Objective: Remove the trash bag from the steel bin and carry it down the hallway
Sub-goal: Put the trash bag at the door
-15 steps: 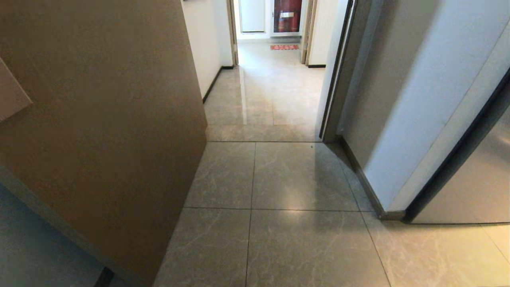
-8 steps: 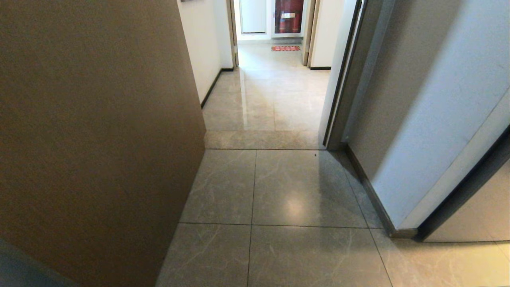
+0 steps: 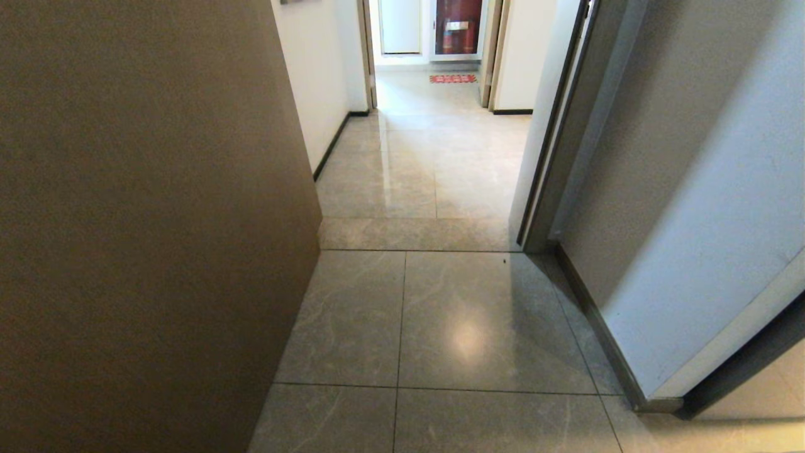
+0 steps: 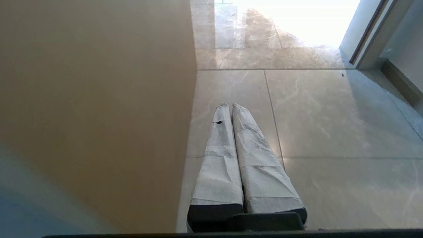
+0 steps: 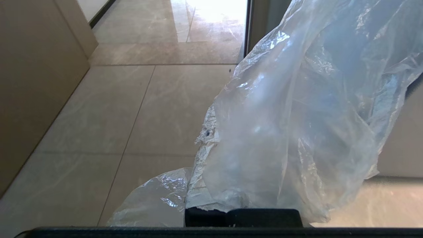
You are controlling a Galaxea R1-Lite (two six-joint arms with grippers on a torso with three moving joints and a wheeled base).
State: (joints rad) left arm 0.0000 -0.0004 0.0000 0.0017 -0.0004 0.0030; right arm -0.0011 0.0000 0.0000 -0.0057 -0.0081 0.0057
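Between the fingers of the right gripper (image 5: 211,145) the trash bag (image 5: 297,109) is clamped, the jaws being closed tight on a gathered pinch of the clear film, so that the bag is carried off the floor and billows up and outward from the fingertips toward the side where the dark door frame (image 5: 248,26) stands. No contents can be made out through the crinkled plastic in the right wrist view, and a smaller fold of film is seen hanging beside the gripper's base. On the other side, the left gripper (image 4: 229,109) is held low over the floor tiles (image 4: 314,109) with its white-wrapped fingers pressed together on nothing; it is judged to be parked. From the head view neither arm nor the bag is seen. Ahead, the hallway (image 3: 434,157) is seen running straight on between a brown panel (image 3: 144,220) close on the left and a white wall corner (image 3: 692,220) with its dark baseboard on the right, toward a red mat (image 3: 453,78) far off. The steel bin is not in view. The coming move is judged to turn on the bag being kept clear of the right-hand frame while the narrow gap is passed.
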